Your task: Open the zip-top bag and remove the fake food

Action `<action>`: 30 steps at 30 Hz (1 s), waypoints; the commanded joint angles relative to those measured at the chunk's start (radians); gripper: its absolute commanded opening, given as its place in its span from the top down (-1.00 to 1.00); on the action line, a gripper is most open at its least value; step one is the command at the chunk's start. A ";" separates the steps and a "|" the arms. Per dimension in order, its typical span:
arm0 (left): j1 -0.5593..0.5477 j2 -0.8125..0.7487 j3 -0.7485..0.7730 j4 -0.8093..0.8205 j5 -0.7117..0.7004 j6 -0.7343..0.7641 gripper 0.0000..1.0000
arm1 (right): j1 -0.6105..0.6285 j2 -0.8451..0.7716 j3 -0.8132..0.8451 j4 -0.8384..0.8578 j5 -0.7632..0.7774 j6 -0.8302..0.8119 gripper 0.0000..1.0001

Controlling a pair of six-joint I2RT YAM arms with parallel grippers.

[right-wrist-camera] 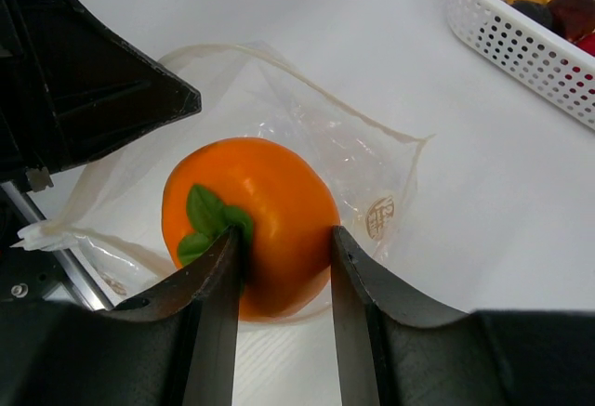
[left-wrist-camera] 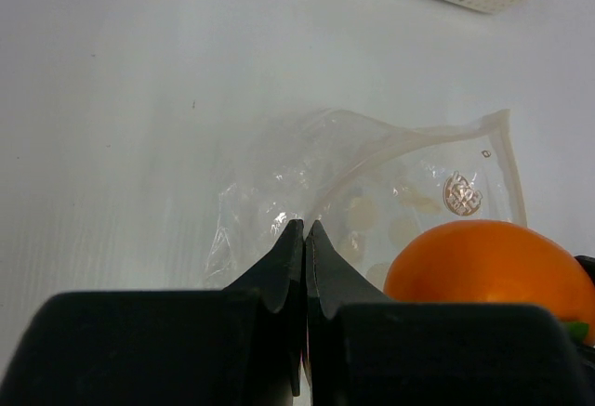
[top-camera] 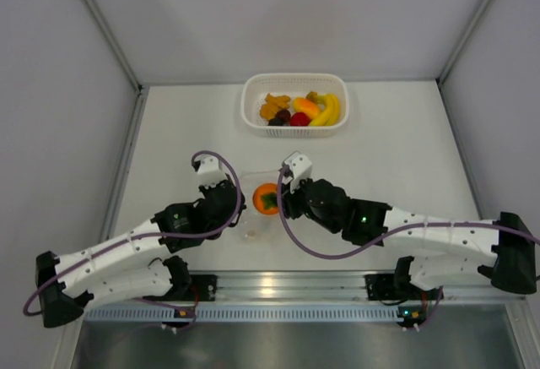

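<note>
Nearest the right wrist camera, the two dark fingers (right-wrist-camera: 216, 313) of the right gripper (right-wrist-camera: 286, 239) are closed on the toy orange (right-wrist-camera: 256, 188). One pad is set beside its green leaf and the other on the opposite flank. The orange is seen within the open mouth of the zip-top bag (right-wrist-camera: 381, 160), whose clear film lies under and around it on the surface (top-camera: 396, 158). Whether the fruit is lifted off the film cannot be told.

Just beside the orange, the left gripper (left-wrist-camera: 304, 231) is pressed fully together, and its tips appear to pinch a fold of the bag's film at the mouth. At the far end of the surface, well apart from the bag, other fake food is held in the white perforated basket (top-camera: 253, 116): a yellow banana (top-camera: 331, 111), a red piece (top-camera: 299, 119), a dark purple piece (top-camera: 277, 120) and orange bits (top-camera: 274, 103).

The step in hand is judged to be drawing the orange out of the bag. It is best done with the film pinned by the left gripper while the orange is raised slowly through the mouth, so that the crinkly plastic is not dragged along. The pads sit toward the near half of a round, smooth fruit, so a slip is possible, and an even squeeze is called for. Once the orange is free of the bag, the basket is judged to be the likely place for it.
</note>
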State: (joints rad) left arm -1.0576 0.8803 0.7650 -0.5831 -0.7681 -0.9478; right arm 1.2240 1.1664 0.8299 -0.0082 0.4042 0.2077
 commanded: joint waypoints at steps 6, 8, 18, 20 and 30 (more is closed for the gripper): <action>-0.001 0.014 0.016 0.025 -0.045 -0.023 1.00 | -0.052 -0.056 0.172 -0.111 -0.013 0.007 0.77; 0.001 0.020 0.013 0.025 -0.048 -0.025 1.00 | -0.092 -0.063 0.193 -0.124 -0.059 0.010 0.77; 0.002 -0.015 -0.004 0.023 -0.043 -0.025 1.00 | -0.493 0.019 0.356 -0.191 -0.254 0.022 0.75; 0.002 -0.029 -0.009 0.023 -0.042 -0.023 1.00 | -0.550 0.056 0.382 -0.191 -0.287 0.032 0.75; 0.002 -0.063 0.000 0.022 -0.011 -0.013 1.00 | -0.833 0.487 0.675 -0.177 -0.386 0.085 0.72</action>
State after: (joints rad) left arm -1.0569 0.8284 0.7628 -0.5831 -0.7818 -0.9691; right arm 0.4397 1.5558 1.3975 -0.2089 0.0624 0.2665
